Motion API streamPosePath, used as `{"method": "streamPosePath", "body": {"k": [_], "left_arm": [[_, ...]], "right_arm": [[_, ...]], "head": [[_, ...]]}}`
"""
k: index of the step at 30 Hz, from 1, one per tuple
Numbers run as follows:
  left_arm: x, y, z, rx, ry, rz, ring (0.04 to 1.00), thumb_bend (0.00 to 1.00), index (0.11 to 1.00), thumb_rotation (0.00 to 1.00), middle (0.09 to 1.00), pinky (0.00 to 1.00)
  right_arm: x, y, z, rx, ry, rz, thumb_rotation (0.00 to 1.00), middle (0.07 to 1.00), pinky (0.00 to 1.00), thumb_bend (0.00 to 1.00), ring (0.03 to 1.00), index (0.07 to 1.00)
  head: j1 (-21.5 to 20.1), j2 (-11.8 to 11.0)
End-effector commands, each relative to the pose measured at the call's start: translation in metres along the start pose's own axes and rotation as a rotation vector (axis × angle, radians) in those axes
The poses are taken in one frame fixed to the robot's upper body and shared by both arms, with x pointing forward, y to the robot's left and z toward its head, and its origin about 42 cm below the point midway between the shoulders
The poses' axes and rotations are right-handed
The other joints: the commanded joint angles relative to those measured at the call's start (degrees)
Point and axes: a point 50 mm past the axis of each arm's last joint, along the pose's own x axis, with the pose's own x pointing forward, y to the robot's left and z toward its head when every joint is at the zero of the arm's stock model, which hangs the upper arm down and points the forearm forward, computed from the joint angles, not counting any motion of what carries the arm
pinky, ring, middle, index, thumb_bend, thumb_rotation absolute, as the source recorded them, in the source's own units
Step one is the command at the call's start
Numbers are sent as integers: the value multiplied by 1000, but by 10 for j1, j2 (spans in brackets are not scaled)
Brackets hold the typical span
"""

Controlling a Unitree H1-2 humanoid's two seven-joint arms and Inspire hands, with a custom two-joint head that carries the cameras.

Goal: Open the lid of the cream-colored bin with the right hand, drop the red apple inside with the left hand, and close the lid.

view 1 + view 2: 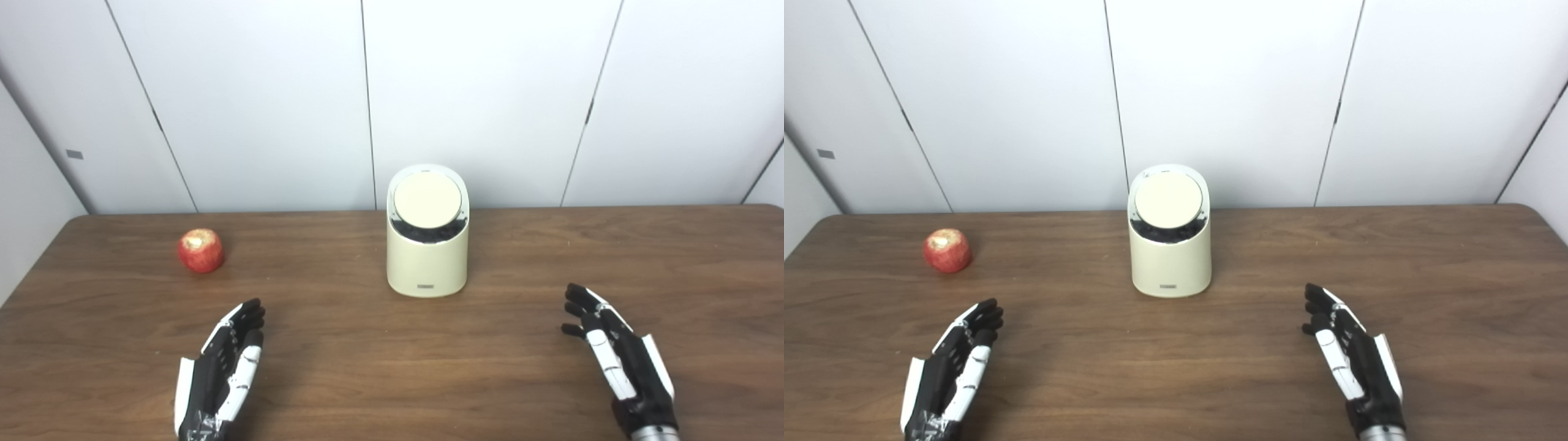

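Note:
A cream-colored bin (427,257) stands upright near the middle of the wooden table (392,367), toward the back. Its round lid (427,199) sits tilted, and a dark crescent gap shows along the lid's front edge. A red apple (201,250) rests on the table at the back left, well apart from the bin. My left hand (223,364) is raised above the table at the front left, open, fingers pointing toward the apple, holding nothing. My right hand (615,355) is at the front right, open and empty, to the right of and nearer than the bin.
White wall panels (392,104) rise directly behind the table's far edge. The table's left edge runs close to the apple. Bare wood lies between both hands and the bin.

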Motion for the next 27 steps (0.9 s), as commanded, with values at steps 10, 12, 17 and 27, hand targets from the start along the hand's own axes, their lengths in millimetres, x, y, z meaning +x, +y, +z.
{"method": "streamPosePath", "body": {"k": [10, 12, 17, 27], "left_arm": [[-15, -4, -15, -9, 63, -4, 809, 459, 837, 685, 812, 824], [-15, -4, -14, -9, 62, -5, 811, 447, 837, 683, 812, 823], [-14, -4, -14, -4, 63, -10, 812, 432, 842, 683, 816, 820], [-12, -5, -22, -33, 62, -5, 811, 405, 842, 647, 815, 825]], "right_arm": [[-6, 5, -5, 12, 10, 0, 819, 855, 730, 425, 851, 818], [-6, 5, -5, 16, 11, 1, 818, 857, 729, 432, 849, 820], [-6, 5, -6, 23, 12, 3, 812, 855, 732, 431, 848, 818], [2, 3, -3, 52, 0, -5, 727, 861, 749, 471, 854, 828]], "head": [[-1, 0], [-3, 0], [-2, -3], [-8, -20]]}}
